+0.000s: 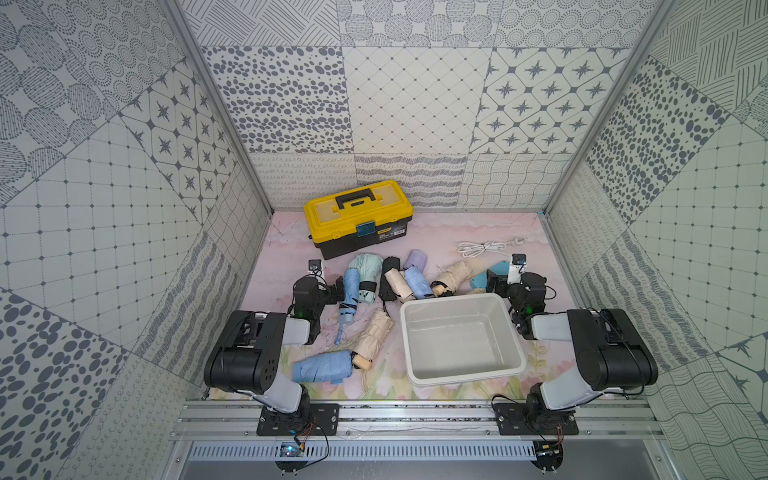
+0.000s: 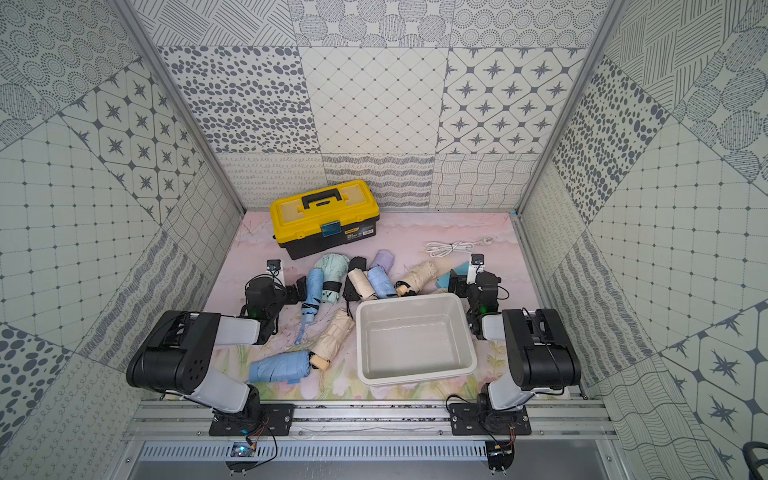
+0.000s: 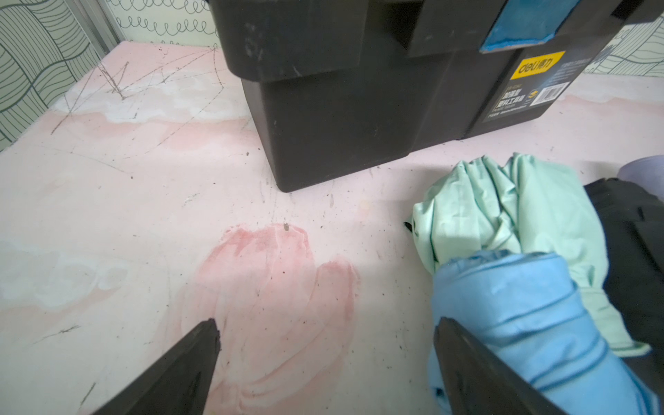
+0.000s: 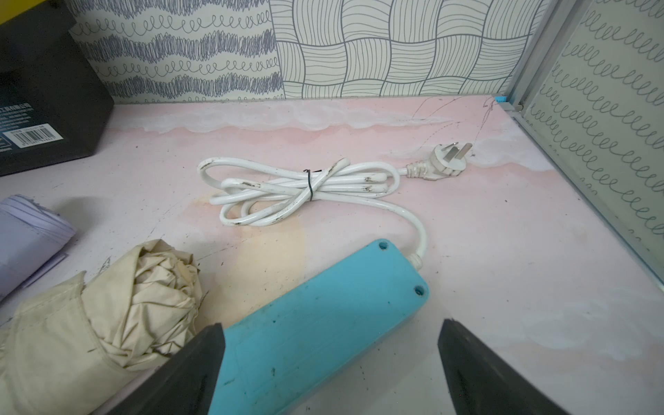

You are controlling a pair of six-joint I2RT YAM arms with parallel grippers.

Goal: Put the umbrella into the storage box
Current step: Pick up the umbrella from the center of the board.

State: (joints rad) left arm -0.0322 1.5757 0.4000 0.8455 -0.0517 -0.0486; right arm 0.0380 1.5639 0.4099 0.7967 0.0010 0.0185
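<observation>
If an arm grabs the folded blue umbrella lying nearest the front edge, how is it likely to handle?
The blue umbrella is a fat roll lying on its side, so a sideways push would probably roll it. Its wrinkled fabric likely squashes before the grip firms up. The cream umbrella seems to touch one end and may get dragged along.

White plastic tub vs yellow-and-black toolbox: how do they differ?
The white lidless plastic tub is open-topped and empty; the yellow-lidded black toolbox is shut, with a black handle. The tub sits nearer the robot's base, the toolbox farther back. Both are rectangular and rest on the pink table.
</observation>
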